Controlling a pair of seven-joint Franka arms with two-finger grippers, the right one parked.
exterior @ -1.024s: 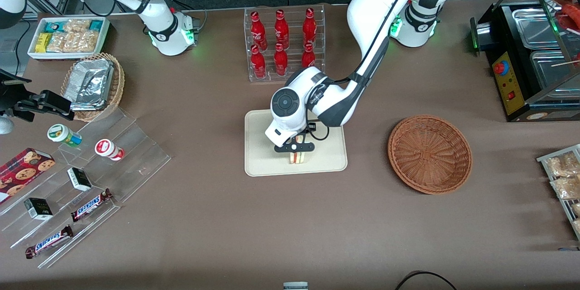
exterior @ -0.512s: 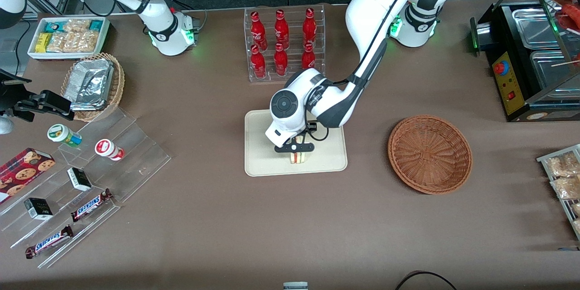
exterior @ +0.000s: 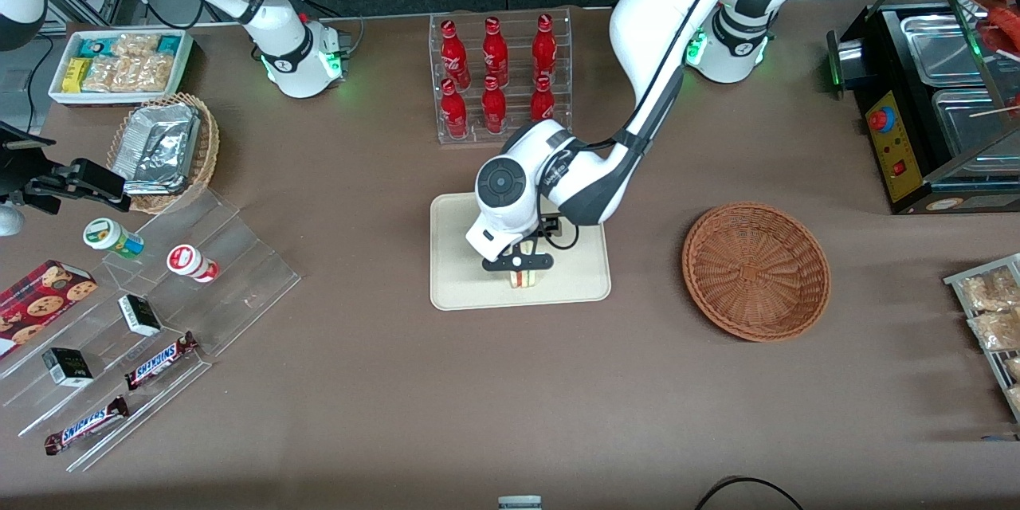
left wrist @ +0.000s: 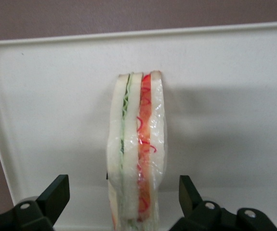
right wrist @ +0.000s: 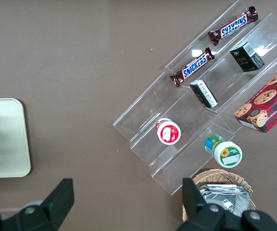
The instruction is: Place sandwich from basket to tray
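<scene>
The sandwich (exterior: 523, 278), a wrapped wedge of white bread with a red and a green filling stripe, stands on its edge on the cream-beige tray (exterior: 462, 287). It also shows in the left wrist view (left wrist: 137, 154) on the tray (left wrist: 56, 96). My left gripper (exterior: 522, 267) hangs just above it, open, with a dark finger (left wrist: 56, 192) on each side of the sandwich and a clear gap to it. The reddish-brown wicker basket (exterior: 755, 271) lies toward the working arm's end of the table with nothing in it.
A clear rack of red bottles (exterior: 498, 76) stands farther from the front camera than the tray. Toward the parked arm's end are a clear stepped display with snack bars (exterior: 143, 335), a tan basket with foil packets (exterior: 163, 150) and a white bin of snacks (exterior: 119, 64). A black food warmer (exterior: 932, 96) stands at the working arm's end.
The sandwich stays standing on the tray. The gripper has risen very slightly above it; otherwise nothing has visibly moved.
</scene>
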